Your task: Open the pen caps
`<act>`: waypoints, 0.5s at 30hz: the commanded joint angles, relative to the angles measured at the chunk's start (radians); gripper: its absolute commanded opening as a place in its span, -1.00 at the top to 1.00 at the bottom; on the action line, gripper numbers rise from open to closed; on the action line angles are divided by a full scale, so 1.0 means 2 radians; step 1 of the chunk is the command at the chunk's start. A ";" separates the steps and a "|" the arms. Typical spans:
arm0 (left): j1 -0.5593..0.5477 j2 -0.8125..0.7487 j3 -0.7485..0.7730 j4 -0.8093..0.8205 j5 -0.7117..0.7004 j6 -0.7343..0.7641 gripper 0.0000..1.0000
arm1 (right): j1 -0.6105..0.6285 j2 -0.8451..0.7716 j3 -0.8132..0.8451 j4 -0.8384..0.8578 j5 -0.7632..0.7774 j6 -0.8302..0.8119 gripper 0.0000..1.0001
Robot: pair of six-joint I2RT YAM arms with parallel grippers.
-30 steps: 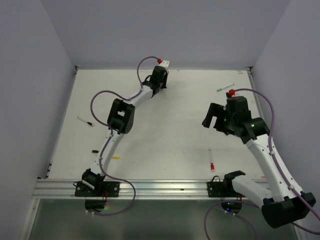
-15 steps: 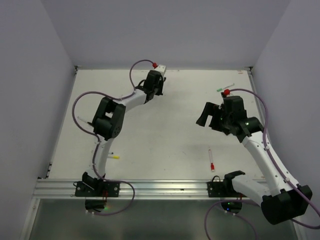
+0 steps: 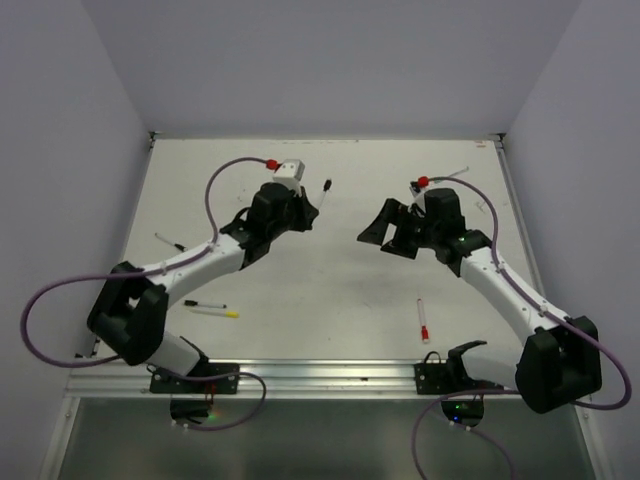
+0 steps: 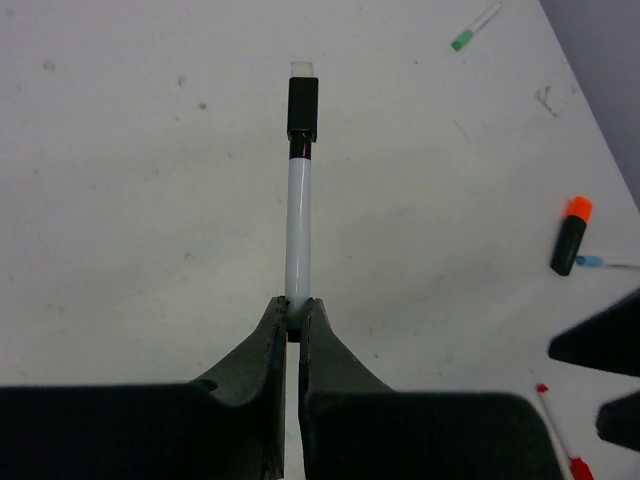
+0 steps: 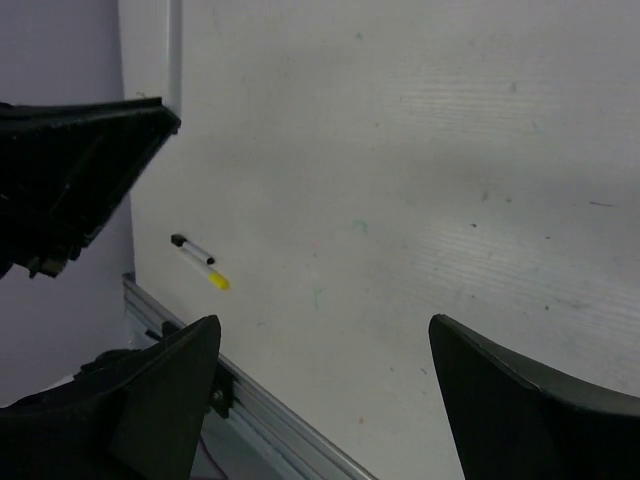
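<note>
Black cap [image 4: 303,108] sat on the outer end of the white barrel [image 4: 298,230], pointing straight away from your left claw [image 4: 292,320], which pinched the other end above the desk's [image 3: 330,290] far middle. Your right claw [image 3: 385,232], spread wide, hung nearby on the cap's right.

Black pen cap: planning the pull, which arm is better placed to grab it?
Right. The right gripper is open and empty, facing the black cap; the left gripper is shut on the pen.

Left arm [image 3: 190,262]: elbow out left, forearm angled inward. Left gripper [image 4: 293,308]: jaws closed on a pen [image 4: 298,225]. Right arm [image 3: 500,285]: forearm angled inward. Right gripper [image 3: 382,230]: jaws wide apart, empty.
</note>
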 commanded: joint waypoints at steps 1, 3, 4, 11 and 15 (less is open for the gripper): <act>-0.016 -0.086 -0.086 0.069 0.025 -0.076 1.00 | 0.031 0.007 -0.024 0.125 -0.044 0.051 -0.77; -0.017 -0.138 -0.152 0.097 0.065 -0.109 1.00 | 0.049 0.005 -0.048 0.185 -0.043 0.078 -0.70; -0.019 -0.153 -0.170 0.130 0.074 -0.118 1.00 | 0.055 0.003 -0.058 0.206 -0.042 0.089 -0.68; -0.025 -0.244 -0.315 0.274 0.160 -0.207 1.00 | 0.111 0.004 -0.118 0.349 -0.031 0.169 -0.35; -0.034 -0.289 -0.365 0.302 0.144 -0.231 1.00 | 0.139 -0.006 -0.110 0.353 -0.001 0.162 -0.27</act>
